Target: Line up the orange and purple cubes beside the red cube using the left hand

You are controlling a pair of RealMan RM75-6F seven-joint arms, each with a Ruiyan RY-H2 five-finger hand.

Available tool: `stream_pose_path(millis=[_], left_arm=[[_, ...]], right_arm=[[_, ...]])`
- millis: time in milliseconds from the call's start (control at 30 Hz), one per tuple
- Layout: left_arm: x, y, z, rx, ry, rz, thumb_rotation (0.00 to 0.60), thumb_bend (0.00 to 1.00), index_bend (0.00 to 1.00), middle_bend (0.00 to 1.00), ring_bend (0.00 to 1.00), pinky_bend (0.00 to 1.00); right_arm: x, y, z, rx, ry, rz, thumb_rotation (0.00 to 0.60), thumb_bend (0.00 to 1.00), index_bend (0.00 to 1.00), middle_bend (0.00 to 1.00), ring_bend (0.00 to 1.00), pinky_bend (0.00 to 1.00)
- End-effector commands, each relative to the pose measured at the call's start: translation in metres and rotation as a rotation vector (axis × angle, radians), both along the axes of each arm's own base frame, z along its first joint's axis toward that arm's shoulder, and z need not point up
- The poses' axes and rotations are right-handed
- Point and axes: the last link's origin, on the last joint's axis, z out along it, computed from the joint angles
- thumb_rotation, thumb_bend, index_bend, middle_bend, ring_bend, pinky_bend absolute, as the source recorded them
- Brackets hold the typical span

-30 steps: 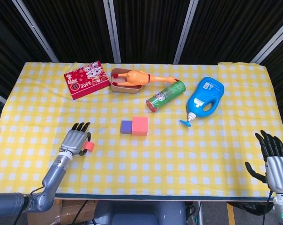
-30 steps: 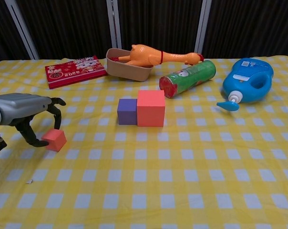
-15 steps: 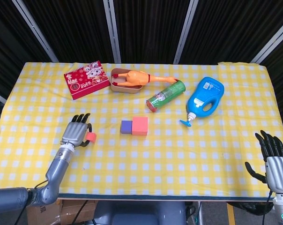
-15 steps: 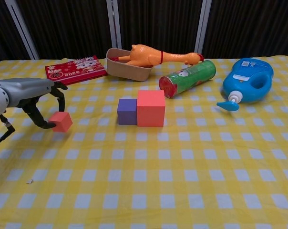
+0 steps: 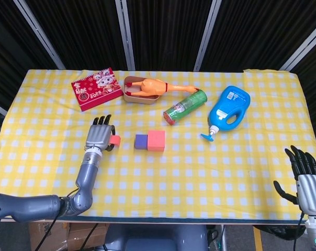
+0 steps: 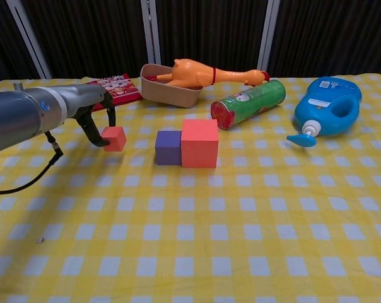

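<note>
Left robot hand (image 6: pixel 93 117): I see it pinching the orange cube (image 6: pixel 114 138) between curled fingers, just left of the purple cube; whether the cube rests on the cloth or hangs a little above it, I cannot tell.
Orange cube, head view (image 5: pixel 114 140): it shows at the right edge of my left robot hand (image 5: pixel 99 137), near the purple cube but apart from it.
Purple cube (image 6: pixel 168 148): it sits on the tabletop (image 6: pixel 241 227), touching the left face of the red cube (image 6: pixel 199 142).
Red cube: larger than its neighbour, upright, near the tabletop's middle.
Right robot hand (image 5: pixel 304 172): I see it only in the head view, at the near right corner, fingers spread and holding nothing.
Far side of the tabletop: a red booklet (image 5: pixel 96 88), a tan tray (image 6: pixel 170 91) with a rubber chicken (image 6: pixel 206 72) lying across it, a green can (image 6: pixel 248 103) on its side, and a blue bottle (image 6: pixel 325 108) lying flat.
</note>
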Motion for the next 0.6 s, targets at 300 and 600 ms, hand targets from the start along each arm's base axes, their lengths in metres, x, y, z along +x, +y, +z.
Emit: stream_pose_path(millis=[300,600], left_arm=[[0.015,0.005,-0.021,-0.006,0.044,-0.014,0.6,0.36,0.44,0.0,0.0,0.02],[0.02,0.01,-0.029,-0.002,0.036,-0.008,0.6,0.36,0.43,0.0,0.0,0.02]], right_arm=[[0.0,0.0,0.001,0.004,-0.007,-0.002,0.6,0.37,0.0,0.0,0.0,0.04],[0.0,0.0,0.001,0.006,-0.009,-0.003,0.6,0.37,0.0,0.0,0.0,0.04]])
